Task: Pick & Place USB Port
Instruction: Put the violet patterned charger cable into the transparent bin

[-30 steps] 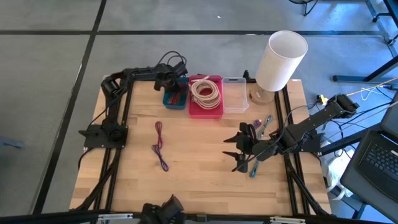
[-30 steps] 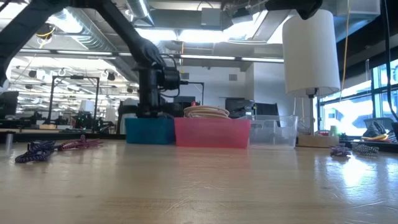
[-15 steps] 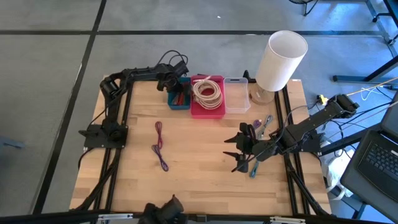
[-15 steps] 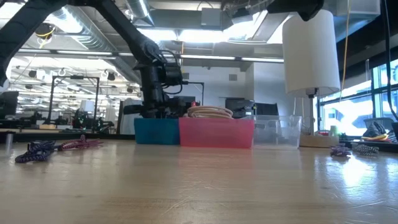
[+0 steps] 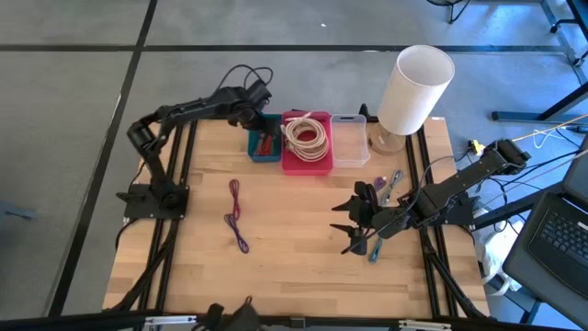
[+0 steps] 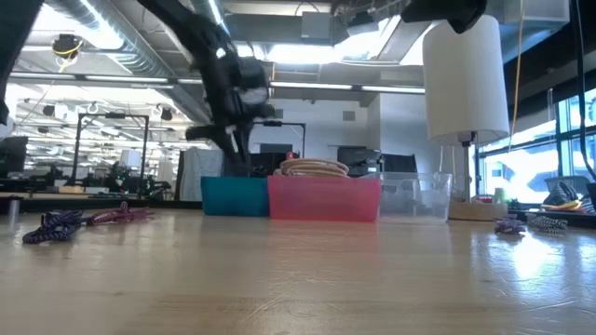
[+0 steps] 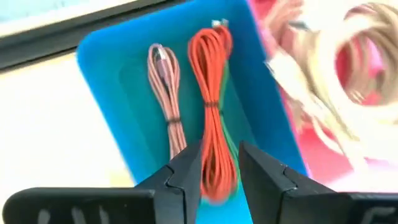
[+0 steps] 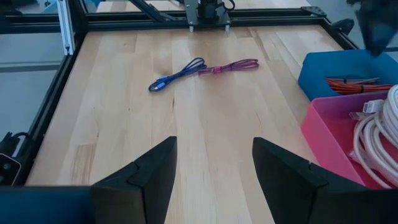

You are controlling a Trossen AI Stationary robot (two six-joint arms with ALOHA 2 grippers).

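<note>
From above we take the blue bin (image 5: 264, 143) as our landmark. It stands at the table's (image 5: 294, 248) far edge, touching the pink bin (image 5: 304, 154), which holds a coil of pale cable (image 5: 304, 134); a clear bin (image 5: 347, 140) sits just past the pink one. The left gripper (image 5: 254, 103) hangs over the blue bin's far rim. Well away from the blue bin, towards the table's near side, lie a pink cable (image 5: 235, 195) and a blue cable (image 5: 237, 232) on the wood. The right gripper (image 5: 350, 228) hovers far from the blue bin, a little right of the table's middle, its fingers spread wide.

At table height we see the left gripper (image 6: 233, 98) raised above the blue bin (image 6: 235, 195), clear of its rim.

Through the left wrist camera we look down into the blue bin (image 7: 118, 68): an orange cable (image 7: 213, 118) and a salmon-pink cable (image 7: 166, 93) lie side by side on its floor. The fingers (image 7: 186, 177) stand slightly parted above the orange cable, holding nothing.

Through the right wrist camera the right fingers (image 8: 140, 177) are spread apart and empty; the blue bin (image 8: 348, 68) lies beyond, with the two loose cables (image 8: 202, 70) on the wood beside it.
</note>
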